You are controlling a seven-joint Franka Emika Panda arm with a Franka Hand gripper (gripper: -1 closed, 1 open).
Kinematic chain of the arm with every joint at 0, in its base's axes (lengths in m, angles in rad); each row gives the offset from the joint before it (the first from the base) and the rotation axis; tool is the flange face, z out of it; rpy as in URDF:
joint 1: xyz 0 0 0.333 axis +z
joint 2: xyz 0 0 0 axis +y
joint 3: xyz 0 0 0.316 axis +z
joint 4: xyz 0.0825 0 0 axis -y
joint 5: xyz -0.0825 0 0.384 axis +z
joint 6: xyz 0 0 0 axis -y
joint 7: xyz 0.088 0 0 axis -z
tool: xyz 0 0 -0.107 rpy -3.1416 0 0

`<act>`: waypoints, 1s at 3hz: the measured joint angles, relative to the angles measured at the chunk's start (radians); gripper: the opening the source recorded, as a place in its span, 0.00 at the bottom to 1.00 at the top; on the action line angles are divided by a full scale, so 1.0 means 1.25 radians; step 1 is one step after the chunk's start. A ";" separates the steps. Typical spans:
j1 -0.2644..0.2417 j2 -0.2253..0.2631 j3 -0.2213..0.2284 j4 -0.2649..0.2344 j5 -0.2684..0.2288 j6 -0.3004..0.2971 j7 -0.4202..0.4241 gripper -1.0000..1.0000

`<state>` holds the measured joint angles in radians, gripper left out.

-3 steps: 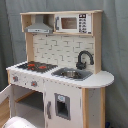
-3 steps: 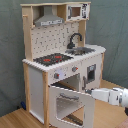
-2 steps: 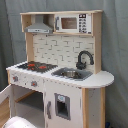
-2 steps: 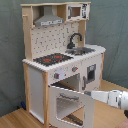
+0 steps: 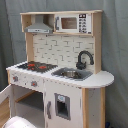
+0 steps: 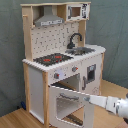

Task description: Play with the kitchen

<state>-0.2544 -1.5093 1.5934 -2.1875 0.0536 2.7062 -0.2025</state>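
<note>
Little has changed across the last second: the arm (image 6: 111, 103) has moved down a little, and the oven door hangs open much as it did.

The kitchen (image 6: 60, 60) fills both exterior views, a tall white and pale-wood toy unit standing on a wooden floor (image 6: 12, 119) before a grey curtain (image 6: 10, 50). In the second exterior view the oven door (image 6: 67, 102) is swung out from the lower front, its window facing the camera and its top rail level with the arm's tip. In the first exterior view only the door's edge (image 5: 6, 97) shows at the first exterior view's left, beside the open oven hollow (image 5: 31, 107). On the worktop the hob (image 5: 38, 66) sits toward the left end and the sink (image 5: 71, 74) toward the right end, with the black faucet (image 5: 84, 59) at the sink's back edge. The grey hood (image 5: 39, 26) hangs above the hob, and the microwave (image 5: 73, 23) fills the top shelf's right half.

The gripper (image 6: 88, 98) sits just at the door's upper corner; whether its jaws are spread or closed on the rail I cannot tell.

The step in hand looks like working the oven door. The next move probably calls for either swinging it wider or pushing it shut, following the hinge's arc so the light unit is not dragged.
</note>
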 joint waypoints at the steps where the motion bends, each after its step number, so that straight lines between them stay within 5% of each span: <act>1: -0.007 -0.003 0.035 0.000 0.000 0.000 0.106 1.00; 3: -0.021 -0.003 0.079 0.002 0.000 0.000 0.280 1.00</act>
<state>-0.2805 -1.5133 1.6919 -2.1846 0.0530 2.7061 0.1475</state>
